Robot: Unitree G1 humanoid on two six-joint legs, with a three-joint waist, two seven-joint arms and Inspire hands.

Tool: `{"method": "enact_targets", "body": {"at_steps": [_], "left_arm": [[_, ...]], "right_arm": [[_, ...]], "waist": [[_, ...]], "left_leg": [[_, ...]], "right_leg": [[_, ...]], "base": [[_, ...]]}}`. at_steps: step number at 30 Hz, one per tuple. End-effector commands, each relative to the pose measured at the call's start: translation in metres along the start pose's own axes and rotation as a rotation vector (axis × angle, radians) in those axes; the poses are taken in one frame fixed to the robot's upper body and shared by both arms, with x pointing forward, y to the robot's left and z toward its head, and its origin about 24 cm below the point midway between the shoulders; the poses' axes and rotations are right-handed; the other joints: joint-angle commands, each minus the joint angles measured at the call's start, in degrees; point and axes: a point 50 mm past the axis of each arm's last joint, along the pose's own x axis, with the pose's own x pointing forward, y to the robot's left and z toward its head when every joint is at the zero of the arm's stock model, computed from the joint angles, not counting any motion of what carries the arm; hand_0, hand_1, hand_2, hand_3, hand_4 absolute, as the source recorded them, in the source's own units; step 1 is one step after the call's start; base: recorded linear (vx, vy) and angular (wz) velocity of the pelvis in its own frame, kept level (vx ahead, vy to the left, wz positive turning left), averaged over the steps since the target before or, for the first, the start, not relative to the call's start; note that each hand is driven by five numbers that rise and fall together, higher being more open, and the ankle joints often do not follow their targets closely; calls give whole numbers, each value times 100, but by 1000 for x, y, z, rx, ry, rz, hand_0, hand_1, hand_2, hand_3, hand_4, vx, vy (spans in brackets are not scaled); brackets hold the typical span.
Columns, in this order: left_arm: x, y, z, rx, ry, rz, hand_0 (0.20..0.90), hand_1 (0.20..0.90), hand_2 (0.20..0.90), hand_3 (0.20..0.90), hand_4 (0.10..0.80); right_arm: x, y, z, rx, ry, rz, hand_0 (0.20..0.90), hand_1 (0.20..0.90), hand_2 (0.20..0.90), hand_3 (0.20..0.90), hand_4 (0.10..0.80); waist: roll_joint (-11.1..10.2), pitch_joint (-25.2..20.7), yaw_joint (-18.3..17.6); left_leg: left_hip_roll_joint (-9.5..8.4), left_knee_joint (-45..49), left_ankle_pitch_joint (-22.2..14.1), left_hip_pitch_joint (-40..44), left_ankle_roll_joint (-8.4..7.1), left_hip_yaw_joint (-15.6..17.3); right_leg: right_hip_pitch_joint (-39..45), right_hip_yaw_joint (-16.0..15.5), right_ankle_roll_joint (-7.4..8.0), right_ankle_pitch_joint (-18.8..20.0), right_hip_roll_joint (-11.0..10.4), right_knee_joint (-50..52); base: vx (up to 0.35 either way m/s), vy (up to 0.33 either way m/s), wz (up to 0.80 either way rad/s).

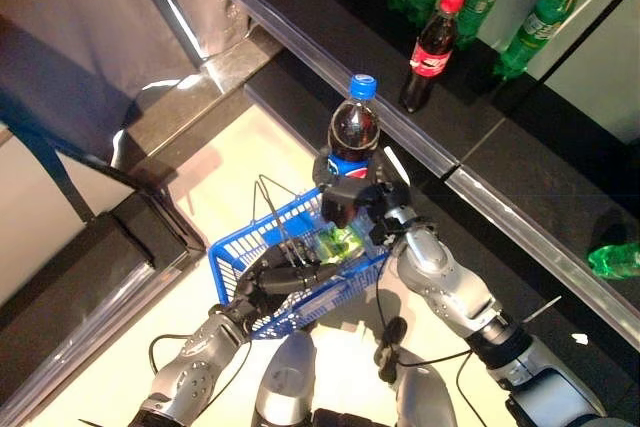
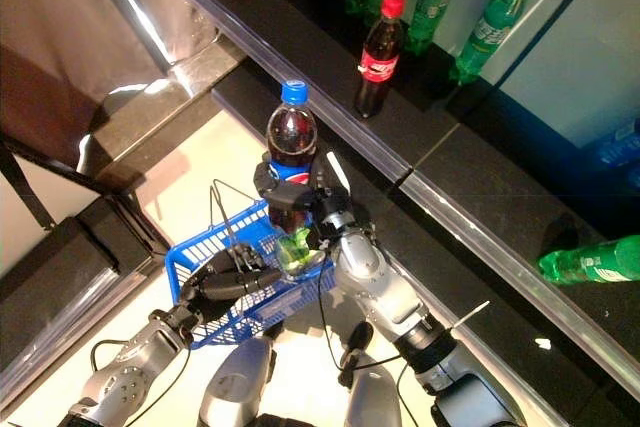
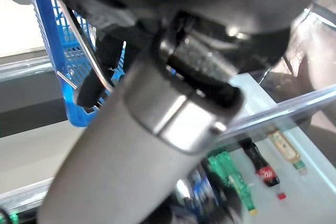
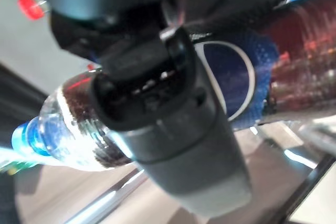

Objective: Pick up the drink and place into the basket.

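Observation:
My right hand is shut on a dark cola bottle with a blue cap and holds it upright just above the far rim of the blue basket. The bottle also shows in the right eye view and close up in the right wrist view. My left hand is shut on the basket's thin wire handles and holds the basket up in front of me. A green drink lies inside the basket.
A dark shelf runs across the back with a red-capped cola bottle and green bottles standing on it. Another green bottle lies at the right. A dark step lies at the left.

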Motion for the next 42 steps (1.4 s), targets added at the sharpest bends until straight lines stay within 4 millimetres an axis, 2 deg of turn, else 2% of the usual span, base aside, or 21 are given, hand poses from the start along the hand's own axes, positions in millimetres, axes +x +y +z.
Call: {"method": "enact_targets", "body": {"at_steps": [1, 5, 11, 16, 22, 24, 25, 28, 31, 35, 42], "left_arm": [[-5, -102, 62, 62, -330, -681, 300, 300, 300, 200, 100], [-13, -127, 73, 76, -351, -924, 300, 300, 300, 200, 100], [-15, -139, 72, 4, -326, -1067, 300, 300, 300, 200, 100], [-10, -142, 64, 41, -262, -1097, 300, 300, 300, 200, 100], [-9, -134, 57, 40, -220, -1069, 300, 300, 300, 200, 100], [-9, -132, 56, 35, -218, -1066, 300, 300, 300, 200, 100], [-10, -131, 57, 33, -218, -1069, 300, 300, 300, 200, 100], [-12, -131, 57, 34, -219, -1080, 300, 300, 300, 200, 100], [-14, -130, 57, 37, -213, -1102, 300, 300, 300, 200, 100], [-16, -130, 57, 32, -201, -1112, 300, 300, 300, 200, 100], [-16, -135, 58, 28, -211, -1124, 300, 300, 300, 200, 100]], "right_arm": [[5, 39, 33, 116, -184, 117, 300, 300, 300, 200, 100], [6, 39, 5, 84, -108, 78, 300, 300, 300, 200, 100], [7, 44, -14, 89, -42, 46, 300, 300, 300, 200, 100], [8, 48, -35, 136, 49, 44, 300, 300, 300, 200, 100], [9, 43, -56, 140, 151, 13, 300, 300, 300, 200, 100], [7, 38, -71, 174, 239, -7, 300, 300, 300, 200, 100], [3, 35, -86, 202, 337, -7, 300, 300, 300, 200, 100], [-6, 33, -111, 276, 487, 67, 300, 300, 300, 200, 100], [-26, 32, -144, 475, 713, 136, 300, 300, 300, 200, 100], [-41, 16, -165, 585, 833, 83, 300, 300, 300, 200, 100], [-49, 9, -176, 764, 915, 10, 300, 300, 300, 200, 100]], "waist": [[-31, -1144, 53], [-23, -1122, 82], [-21, -1135, 84], [9, -1137, 148], [48, -1111, 238], [55, -1106, 265], [57, -1097, 285], [64, -1068, 362], [78, -1009, 472], [95, -983, 537], [133, -913, 548]], "left_leg": [[-307, 552, 170, -615, 203, -262], [-325, 579, 145, -638, 189, -294], [-347, 592, 132, -637, 189, -292], [-418, 707, 100, -708, 194, -354], [-456, 742, 100, -774, 198, -367], [-461, 749, 102, -798, 195, -367], [-461, 746, 104, -803, 192, -368], [-468, 763, 101, -840, 196, -384], [-472, 775, 121, -895, 203, -411], [-471, 754, 146, -891, 209, -438], [-474, 722, 172, -922, 225, -438]], "right_leg": [[669, -108, -85, -299, -112, -76], [679, -141, -55, -263, -151, -96], [686, -132, -34, -231, -176, -130], [687, -149, -26, -199, -235, -159], [662, -175, -7, -159, -273, -161], [654, -195, -4, -157, -283, -161], [655, -214, -6, -155, -289, -163], [654, -260, -5, -159, -305, -158], [635, -330, -7, -156, -320, -128], [651, -374, -16, -146, -322, -115], [573, -339, -23, -125, -315, -90]], "base": [[12, 1, 6], [26, 6, 18], [14, 8, 3], [14, 2, 2], [6, 14, 4], [-5, 17, 5], [0, 15, 6], [-1, 5, 3], [-20, -8, 6], [11, -6, 9], [2, 2, 2]]}}
